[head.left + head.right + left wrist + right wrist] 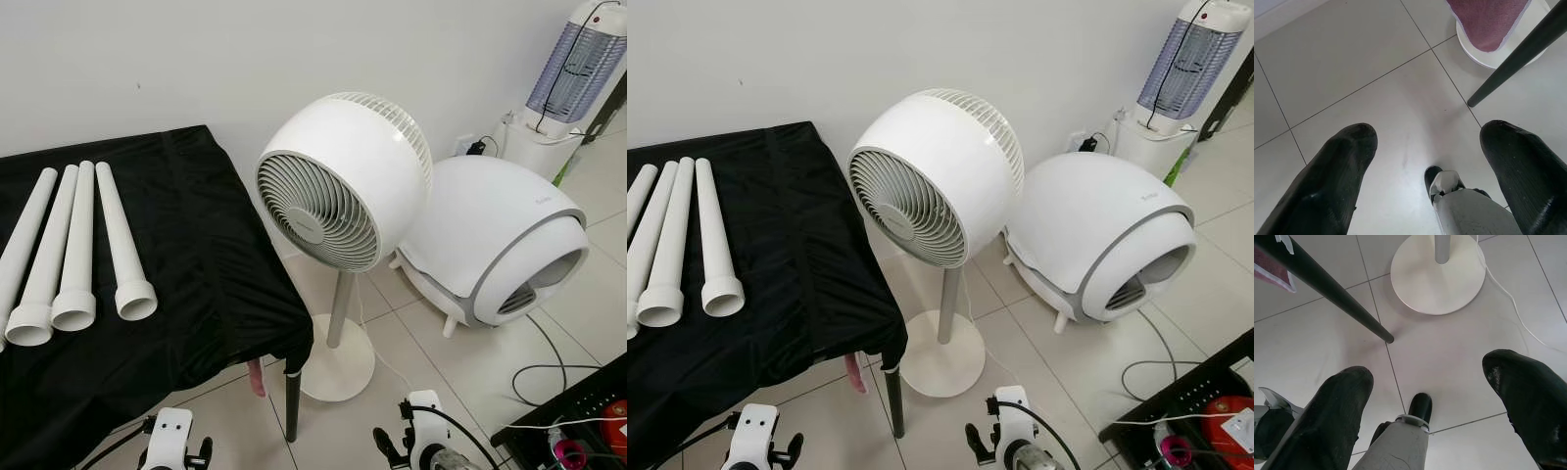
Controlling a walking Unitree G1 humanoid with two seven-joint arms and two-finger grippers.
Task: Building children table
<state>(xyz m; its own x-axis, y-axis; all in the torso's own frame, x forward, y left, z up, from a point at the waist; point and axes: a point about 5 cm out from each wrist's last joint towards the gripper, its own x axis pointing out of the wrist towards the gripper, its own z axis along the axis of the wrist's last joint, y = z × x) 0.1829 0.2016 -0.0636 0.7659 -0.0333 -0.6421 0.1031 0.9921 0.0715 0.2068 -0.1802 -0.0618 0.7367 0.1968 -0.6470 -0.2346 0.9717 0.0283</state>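
Several white tubular legs [76, 250] lie side by side on a table draped in black cloth [201, 255], at the left of the head views, their flared ends toward me. Both arms hang low beside the table's corner, over the tiled floor. My left gripper [1427, 134] is open with bare floor between its black fingers [1337, 181]. My right gripper [1430, 367] is open too and holds nothing. Their white wrists show at the bottom edge of the left eye view, left [171, 441] and right [423, 446].
A white pedestal fan [338, 181] stands just right of the table, its round base [1437, 276] close to the black table leg [1327, 284]. Further right sit a white domed box [490, 235], a lamp-like device [578, 69], floor cables [549, 362] and a black case [578, 411].
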